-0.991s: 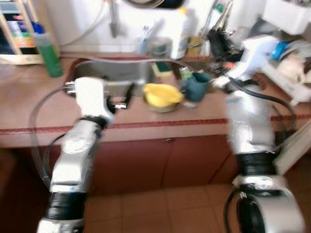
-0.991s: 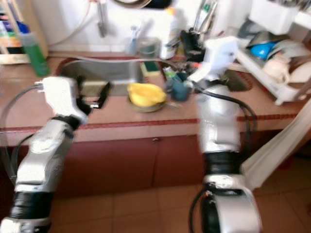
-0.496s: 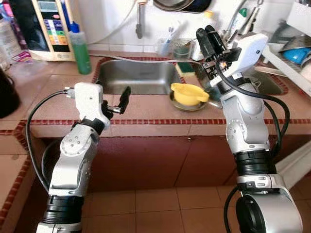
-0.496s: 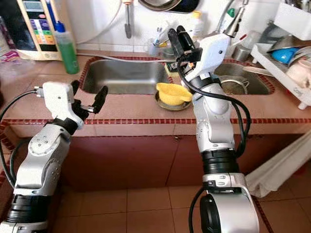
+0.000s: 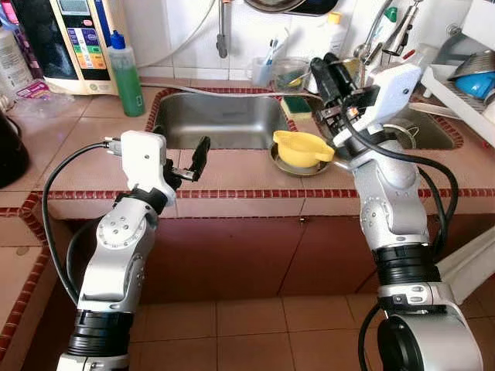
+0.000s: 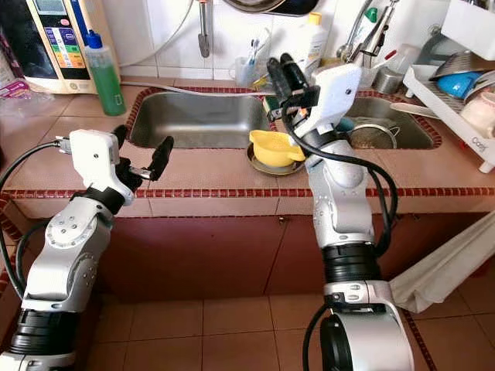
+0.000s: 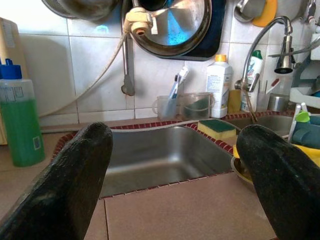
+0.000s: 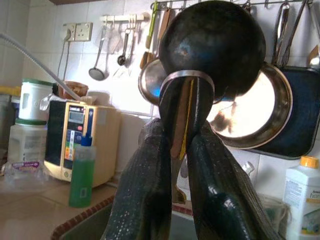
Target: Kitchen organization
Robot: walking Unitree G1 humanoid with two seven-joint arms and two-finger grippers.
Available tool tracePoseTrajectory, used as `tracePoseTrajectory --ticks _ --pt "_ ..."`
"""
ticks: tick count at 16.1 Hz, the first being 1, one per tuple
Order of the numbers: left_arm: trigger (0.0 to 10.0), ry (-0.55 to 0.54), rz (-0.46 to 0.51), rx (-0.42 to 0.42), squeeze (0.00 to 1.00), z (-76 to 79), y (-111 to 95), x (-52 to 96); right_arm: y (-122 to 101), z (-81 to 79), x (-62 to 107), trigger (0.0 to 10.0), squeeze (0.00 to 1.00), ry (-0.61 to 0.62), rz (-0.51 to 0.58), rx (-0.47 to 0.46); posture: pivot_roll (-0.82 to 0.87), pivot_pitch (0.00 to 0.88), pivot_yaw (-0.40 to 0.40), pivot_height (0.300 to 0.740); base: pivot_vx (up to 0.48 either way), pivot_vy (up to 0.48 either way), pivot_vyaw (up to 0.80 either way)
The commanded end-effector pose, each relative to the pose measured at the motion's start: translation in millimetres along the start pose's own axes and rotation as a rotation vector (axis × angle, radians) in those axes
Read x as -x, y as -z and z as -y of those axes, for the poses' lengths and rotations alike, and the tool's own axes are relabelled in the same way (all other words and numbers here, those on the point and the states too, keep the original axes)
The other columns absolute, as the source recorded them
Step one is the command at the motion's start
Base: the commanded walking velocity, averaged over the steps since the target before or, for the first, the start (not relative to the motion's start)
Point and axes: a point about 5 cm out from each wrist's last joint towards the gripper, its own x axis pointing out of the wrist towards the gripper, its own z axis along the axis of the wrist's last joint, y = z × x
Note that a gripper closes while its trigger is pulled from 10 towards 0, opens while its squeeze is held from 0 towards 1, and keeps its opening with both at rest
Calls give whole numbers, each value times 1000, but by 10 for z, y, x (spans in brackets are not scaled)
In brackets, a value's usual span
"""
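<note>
My right gripper (image 5: 331, 69) is raised over the counter between the two sink basins, above a yellow bowl (image 5: 302, 147) that rests on a small plate. It is shut and holds nothing. My left gripper (image 6: 141, 148) is open and holds nothing. It hovers over the tiled counter just in front of the steel sink (image 5: 220, 120), with its fingers (image 7: 75, 170) spread wide.
A green soap bottle (image 5: 125, 66) stands at the sink's back left corner. A green sponge (image 5: 296, 104) and clear cups (image 7: 185, 106) sit behind the sink. A teal mug (image 7: 306, 134) is near the bowl. A dish rack (image 5: 473, 77) is at the right. Pans hang on the wall (image 7: 172, 25).
The head camera swung and the blur cleared, so the whole picture shifted. My right gripper has moved slightly at the same height, still empty. The left gripper stays open and has moved slightly too.
</note>
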Motion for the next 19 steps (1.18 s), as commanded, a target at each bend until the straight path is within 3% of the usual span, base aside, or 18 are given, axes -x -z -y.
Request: tracePoseTrajectory --ticks 1,15,19 --pt "10000 11 2 -13 0 23 -4 -6 -56 -7 1 10000 0 -15 17 11 -50 0 -29 740 259 0 0" --pt "10000 23 -18 16 0 70 50 31 -57 -43 11 10000 0 -41 16 16 -44 0 -34 740 350 0 0" --pt "10000 18 -18 17 0 65 46 39 -36 -59 13 10000 0 -50 -1 32 -38 0 -36 740 375 0 714"
